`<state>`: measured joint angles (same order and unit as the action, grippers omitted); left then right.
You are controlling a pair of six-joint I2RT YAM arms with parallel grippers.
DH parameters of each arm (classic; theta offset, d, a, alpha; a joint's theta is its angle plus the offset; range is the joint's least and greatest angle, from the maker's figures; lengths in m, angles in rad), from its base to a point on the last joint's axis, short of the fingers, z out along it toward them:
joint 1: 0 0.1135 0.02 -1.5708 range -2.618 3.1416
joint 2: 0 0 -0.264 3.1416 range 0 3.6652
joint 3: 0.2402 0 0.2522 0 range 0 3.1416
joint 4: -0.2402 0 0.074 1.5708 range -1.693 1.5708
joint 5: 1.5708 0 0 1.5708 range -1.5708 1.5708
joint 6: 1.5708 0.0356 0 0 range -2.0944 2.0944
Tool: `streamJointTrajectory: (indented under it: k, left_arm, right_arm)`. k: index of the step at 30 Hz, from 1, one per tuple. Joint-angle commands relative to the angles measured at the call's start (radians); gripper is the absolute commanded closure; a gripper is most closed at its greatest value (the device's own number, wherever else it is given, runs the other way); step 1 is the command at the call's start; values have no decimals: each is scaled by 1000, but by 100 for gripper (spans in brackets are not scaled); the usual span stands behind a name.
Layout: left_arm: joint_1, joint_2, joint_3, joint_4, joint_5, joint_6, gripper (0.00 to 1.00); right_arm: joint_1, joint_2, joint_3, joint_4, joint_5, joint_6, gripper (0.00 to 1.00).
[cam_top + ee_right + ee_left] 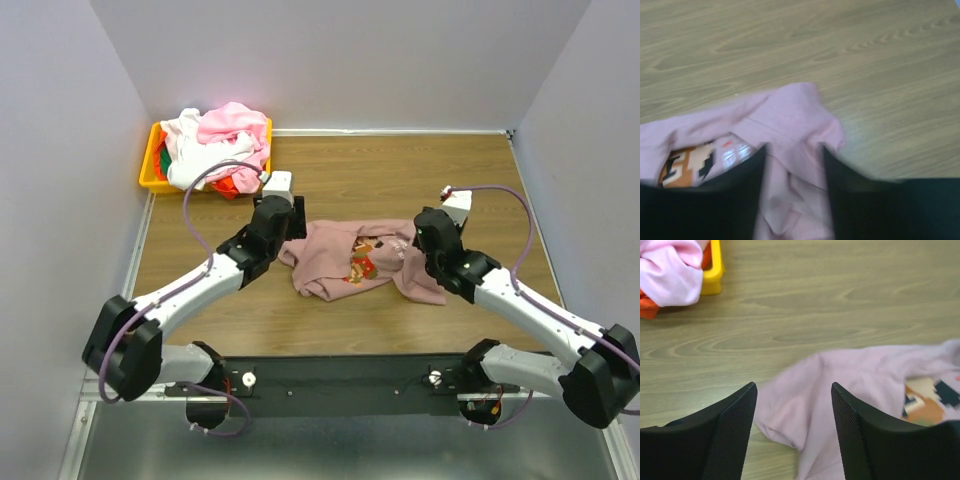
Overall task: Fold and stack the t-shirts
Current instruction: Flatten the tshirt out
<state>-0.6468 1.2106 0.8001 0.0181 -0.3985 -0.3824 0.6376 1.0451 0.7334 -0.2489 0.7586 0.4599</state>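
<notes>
Since mauve t-shirt (350,262) is lying crumpled, we are hovering both pincers well above its ends, likely seeking corners for spreading: left gripper (792,405) gaping wide, cloth beneath; right gripper (792,165) narrower, cloth showing between jaws, nothing clamped.

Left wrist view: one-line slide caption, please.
Left gripper open over the crumpled mauve-pink t-shirt on the wooden table; yellow bin at upper left.
</notes>
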Motion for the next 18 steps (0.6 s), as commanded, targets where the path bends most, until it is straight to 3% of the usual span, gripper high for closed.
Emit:
streamJointTrajectory:
  k: [1, 3, 5, 9, 18]
  left_arm:
    - [3, 79, 73, 29, 47, 48, 29]
    - [-14, 46, 12, 45, 56, 13, 29]
    - [-22, 9, -48, 60, 69, -21, 30]
    - [-25, -71, -218, 82, 108, -117, 36]
    - [-31, -123, -374, 100, 201, -234, 44]
  right_arm:
    - [-30, 62, 0, -36, 87, 31, 24]
    - [-32, 75, -3, -36, 70, 48, 13]
    - [-32, 81, -6, -33, 59, 56, 11]
    - [-33, 104, -5, -21, 18, 49, 11]
    - [-33, 124, -22, 19, -61, 72, 11]
